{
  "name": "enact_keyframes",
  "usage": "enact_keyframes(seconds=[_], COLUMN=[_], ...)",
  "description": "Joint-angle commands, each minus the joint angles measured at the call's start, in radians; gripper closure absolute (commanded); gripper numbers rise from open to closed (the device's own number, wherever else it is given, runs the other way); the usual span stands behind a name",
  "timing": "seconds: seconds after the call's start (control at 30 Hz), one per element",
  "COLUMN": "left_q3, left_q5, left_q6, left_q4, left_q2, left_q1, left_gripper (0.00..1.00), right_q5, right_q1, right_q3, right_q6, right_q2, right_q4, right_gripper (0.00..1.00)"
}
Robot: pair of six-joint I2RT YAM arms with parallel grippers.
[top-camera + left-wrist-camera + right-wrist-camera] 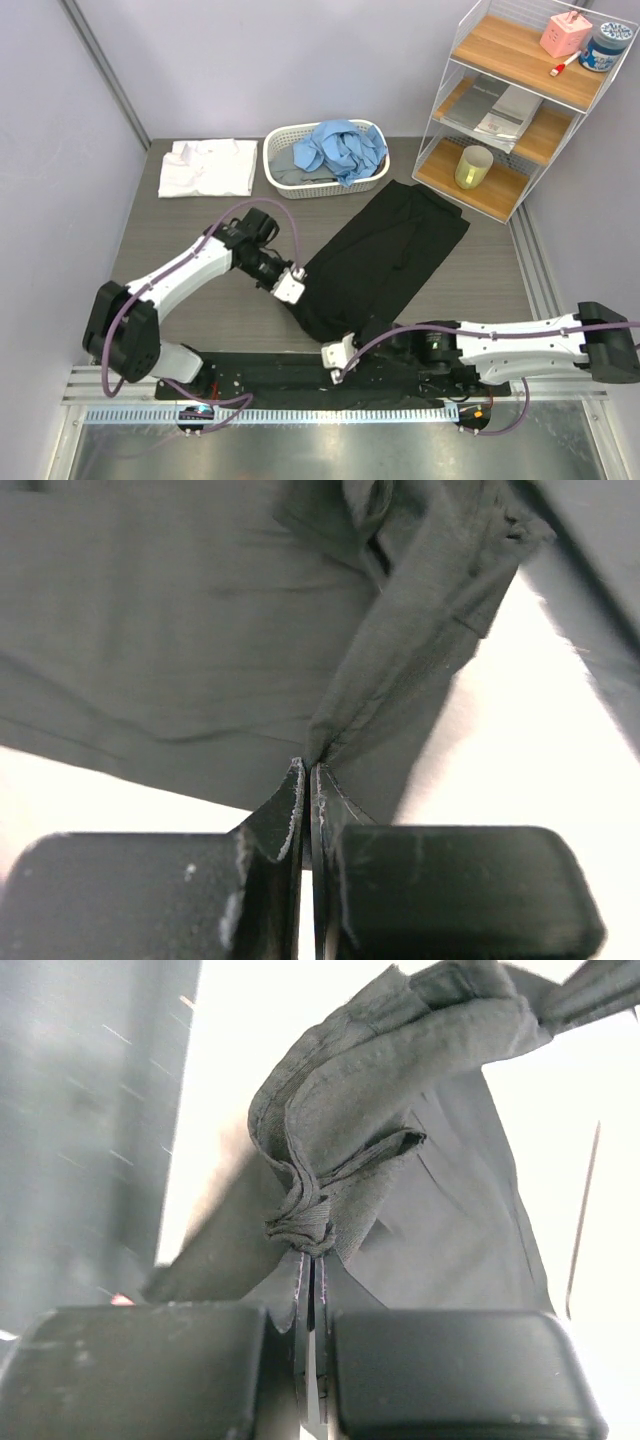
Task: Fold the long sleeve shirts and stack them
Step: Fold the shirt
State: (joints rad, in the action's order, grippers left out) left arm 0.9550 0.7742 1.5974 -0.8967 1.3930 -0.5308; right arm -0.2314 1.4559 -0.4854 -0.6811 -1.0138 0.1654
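Across the middle of the grey wood-grain surface (480, 290), a large plain black cloth long sleeve shirt (390, 250) is spread on a diagonal. Its far end lies near a white slatted plastic basket (300, 186) and its near end close to the arm bases.

The left hand (308, 768) is closed to a sliver on the shirt's left edge, and a thin ridge of black cloth is seen rising from its tips in the left wrist view. The right hand (310, 1252) is likewise shut tight, with a bunched, twisted knot of the black shirt's near end pinched between its tips. Two neighbouring points at one end are held, probably so that this end can be lifted evenly and carried over the rest as a fold.

A folded white cloth shirt (208, 167) is laid at the far left corner, presumably as the start of the stack. A crumpled light blue cloth shirt (340, 148) is heaped in the basket, not yet dealt with.

Open surface is left beside the black shirt on its left and between it and the white shirt. On the right, a white wire shelf unit with wooden boards (500, 45) stands close to the shirt's far corner, so room is tighter there. A black mat strip (290, 375) is laid along the near edge, under the right arm.
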Motion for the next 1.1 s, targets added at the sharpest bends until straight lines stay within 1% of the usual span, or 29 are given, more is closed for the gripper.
enact_keyframes(seconds=[0.0,0.07,0.1,0.2,0.23,0.27,0.33,0.47,0.53,0.6,0.63,0.67,0.73,0.77,0.9,1.0,1.07], left_q3=[0.138,0.188,0.209,0.31,0.379,0.408,0.497,0.609,0.634,0.656,0.662,0.666,0.673,0.673,0.677,0.697,0.702], left_q5=[0.043,0.037,0.033,0.013,0.008,0.004,-0.019,-0.05,-0.067,-0.07,-0.076,-0.078,-0.092,-0.093,-0.113,-0.13,-0.141], left_q6=[-0.158,-0.206,-0.217,-0.289,-0.3,-0.318,-0.327,-0.359,-0.372,-0.376,-0.376,-0.378,-0.387,-0.393,-0.431,-0.476,-0.478], left_q4=[0.151,0.192,0.203,0.268,0.272,0.277,0.283,0.308,0.321,0.337,0.34,0.352,0.361,0.37,0.444,0.469,0.469], left_q2=[0.09,0.155,0.179,0.273,0.296,0.352,0.411,0.55,0.577,0.609,0.62,0.627,0.65,0.656,0.692,0.713,0.722], left_q1=[-0.027,-0.035,-0.049,-0.075,-0.081,-0.087,-0.104,-0.113,-0.112,-0.113,-0.115,-0.117,-0.118,-0.12,-0.124,-0.133,-0.14], left_gripper=[1.0,1.0,1.0,1.0,1.0,1.0,1.0,1.0,1.0,1.0,1.0,1.0,1.0,1.0,1.0,1.0,1.0], right_q5=[-0.052,-0.052,-0.049,-0.04,-0.04,-0.042,-0.043,-0.045,-0.027,-0.005,0.035,0.053,0.117,0.135,0.184,0.204,0.21], right_q1=[-0.133,-0.185,-0.233,-0.301,-0.336,-0.347,-0.376,-0.433,-0.466,-0.543,-0.575,-0.638,-0.695,-0.745,-0.814,-0.865,-0.885], right_q3=[0.024,0.028,0.033,0.053,0.059,0.07,0.085,0.129,0.136,0.143,0.145,0.145,0.139,0.128,0.117,0.114,0.114], right_q6=[-0.06,-0.092,-0.101,-0.132,-0.136,-0.14,-0.14,-0.149,-0.147,-0.155,-0.164,-0.169,-0.178,-0.176,-0.179,-0.178,-0.192], right_q2=[0.104,0.133,0.15,0.222,0.265,0.282,0.334,0.374,0.376,0.368,0.363,0.356,0.313,0.288,0.169,0.159,0.165], right_q4=[0.083,0.094,0.112,0.146,0.155,0.166,0.192,0.198,0.194,0.181,0.177,0.162,0.152,0.138,0.103,0.094,0.092], right_gripper=[0.99,0.99,0.99,0.99,0.99,0.99,0.99,0.99,0.99,0.99,0.99,0.99,0.99,0.99,0.99,0.99,0.99])
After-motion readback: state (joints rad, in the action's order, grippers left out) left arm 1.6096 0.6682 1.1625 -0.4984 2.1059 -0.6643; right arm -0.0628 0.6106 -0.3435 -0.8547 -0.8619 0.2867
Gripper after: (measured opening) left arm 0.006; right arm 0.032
